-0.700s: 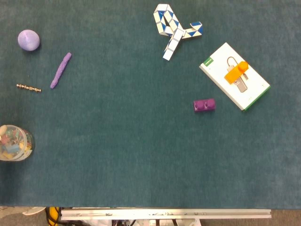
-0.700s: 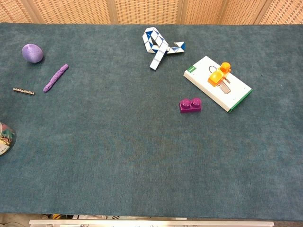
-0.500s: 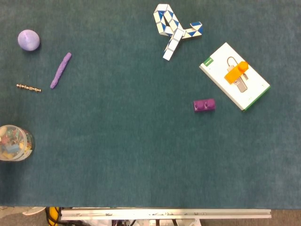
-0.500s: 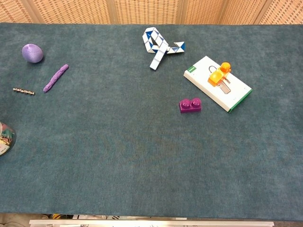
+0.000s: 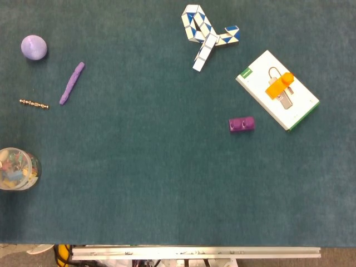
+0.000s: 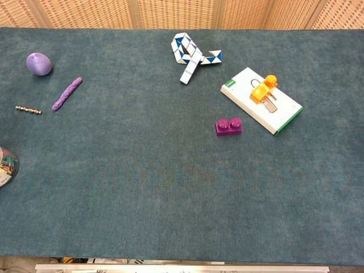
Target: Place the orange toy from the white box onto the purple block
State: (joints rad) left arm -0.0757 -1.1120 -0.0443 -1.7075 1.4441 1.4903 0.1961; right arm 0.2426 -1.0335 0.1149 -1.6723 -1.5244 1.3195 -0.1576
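An orange toy (image 5: 278,85) (image 6: 263,89) lies on top of the flat white box (image 5: 300,107) (image 6: 281,114) at the right of the table. A small purple block (image 5: 241,124) (image 6: 228,127) with two studs sits on the cloth just left of the box's near corner, apart from it. Neither hand shows in the head view or the chest view.
A blue-and-white twisty puzzle (image 5: 203,33) (image 6: 190,53) lies behind the box. At the far left are a lilac ball (image 5: 34,47) (image 6: 38,63), a purple stick (image 5: 72,83) (image 6: 66,94), a bead chain (image 5: 34,103) (image 6: 28,109) and a clear jar (image 5: 16,168) of small items.
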